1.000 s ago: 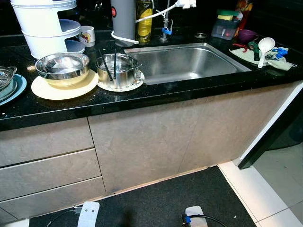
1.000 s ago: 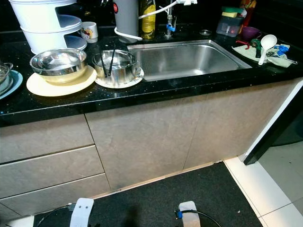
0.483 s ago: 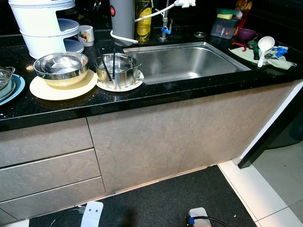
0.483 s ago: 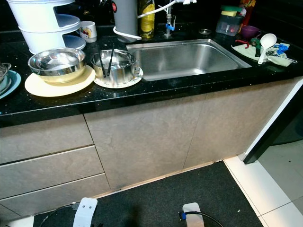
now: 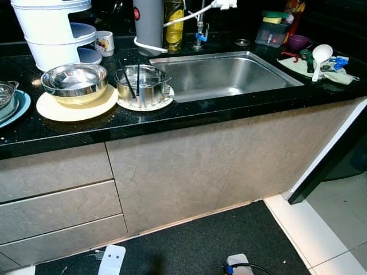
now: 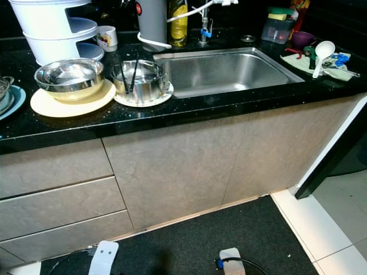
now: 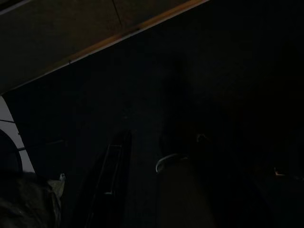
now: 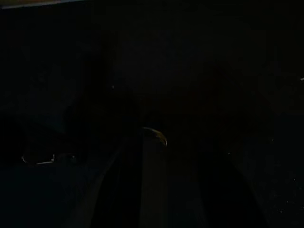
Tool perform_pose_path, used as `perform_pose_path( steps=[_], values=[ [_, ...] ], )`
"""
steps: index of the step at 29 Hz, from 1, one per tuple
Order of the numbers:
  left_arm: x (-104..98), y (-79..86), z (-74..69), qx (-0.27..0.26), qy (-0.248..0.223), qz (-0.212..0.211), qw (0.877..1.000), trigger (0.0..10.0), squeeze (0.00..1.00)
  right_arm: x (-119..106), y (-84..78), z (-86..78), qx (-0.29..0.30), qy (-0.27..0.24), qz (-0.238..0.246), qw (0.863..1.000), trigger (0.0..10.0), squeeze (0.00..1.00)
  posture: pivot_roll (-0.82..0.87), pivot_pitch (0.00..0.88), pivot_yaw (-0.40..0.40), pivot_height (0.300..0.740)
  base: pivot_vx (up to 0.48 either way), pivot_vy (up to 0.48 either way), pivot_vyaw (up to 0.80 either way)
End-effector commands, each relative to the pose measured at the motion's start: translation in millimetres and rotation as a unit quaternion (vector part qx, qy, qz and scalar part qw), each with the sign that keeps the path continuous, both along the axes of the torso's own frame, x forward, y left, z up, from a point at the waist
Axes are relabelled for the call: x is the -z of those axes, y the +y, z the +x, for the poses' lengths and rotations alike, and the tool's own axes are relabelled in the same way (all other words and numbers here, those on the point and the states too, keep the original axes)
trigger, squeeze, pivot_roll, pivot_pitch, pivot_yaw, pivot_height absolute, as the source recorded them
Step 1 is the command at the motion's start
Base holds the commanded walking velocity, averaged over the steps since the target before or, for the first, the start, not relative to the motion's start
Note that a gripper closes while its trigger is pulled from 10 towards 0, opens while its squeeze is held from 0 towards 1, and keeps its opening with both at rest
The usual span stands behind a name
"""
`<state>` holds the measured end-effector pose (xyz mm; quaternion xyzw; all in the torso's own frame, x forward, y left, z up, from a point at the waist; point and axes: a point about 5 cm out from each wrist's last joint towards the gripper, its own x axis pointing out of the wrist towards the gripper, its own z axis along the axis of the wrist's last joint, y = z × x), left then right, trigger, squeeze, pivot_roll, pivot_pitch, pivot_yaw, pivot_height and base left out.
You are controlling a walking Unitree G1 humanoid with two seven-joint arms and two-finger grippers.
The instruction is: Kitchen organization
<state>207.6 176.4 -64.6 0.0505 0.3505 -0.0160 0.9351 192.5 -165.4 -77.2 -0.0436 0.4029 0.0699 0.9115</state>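
The robot faces the counter (image 5: 189,117), both arms hanging low in shade; whether either gripper is spread or pressed together, nobody can tell. The pot (image 5: 140,85) with chopsticks (image 5: 133,80) standing in it sits just left of the sink (image 5: 221,73), up ahead, likely nearer the left arm.
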Motion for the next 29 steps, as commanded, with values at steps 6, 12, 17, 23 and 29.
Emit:
perform_pose_path(
  steps=[6,12,17,23,29],
  values=[
    [7.2,0.0,-9.8,-0.008,0.03,-0.01,0.999,10.0,0.0,6.1,-3.4,-9.9,0.004,0.029,-0.008,1.0,10.0,0.0,-0.07,0.137,-0.041,0.74,0.0,0.0,0.0],
    [6.2,0.1,-9.1,-0.012,0.022,-0.011,1.0,10.0,0.0,7.1,-4.2,-11.7,0.006,0.035,-0.009,0.999,10.0,0.0,-0.07,0.137,-0.041,0.74,0.0,0.0,0.0],
    [4.8,0.6,-7.1,-0.008,0.016,-0.001,1.0,10.0,0.0,7.8,-5.5,-13.2,0.007,0.037,-0.011,0.999,10.0,0.0,-0.07,0.138,-0.041,0.74,0.0,0.0,0.0],
    [4.9,1.2,-7.0,-0.008,0.019,0.002,1.0,10.0,0.0,8.1,-5.5,-13.8,0.006,0.037,-0.013,0.999,10.0,0.0,-0.07,0.14,-0.039,0.74,0.0,0.0,0.0],
    [5.2,1.2,-7.6,-0.008,0.018,0.002,1.0,10.0,0.0,8.4,-5.5,-14.4,0.01,0.038,-0.012,0.999,10.0,0.0,-0.07,0.14,-0.039,0.74,0.0,0.0,0.0]
  ],
)
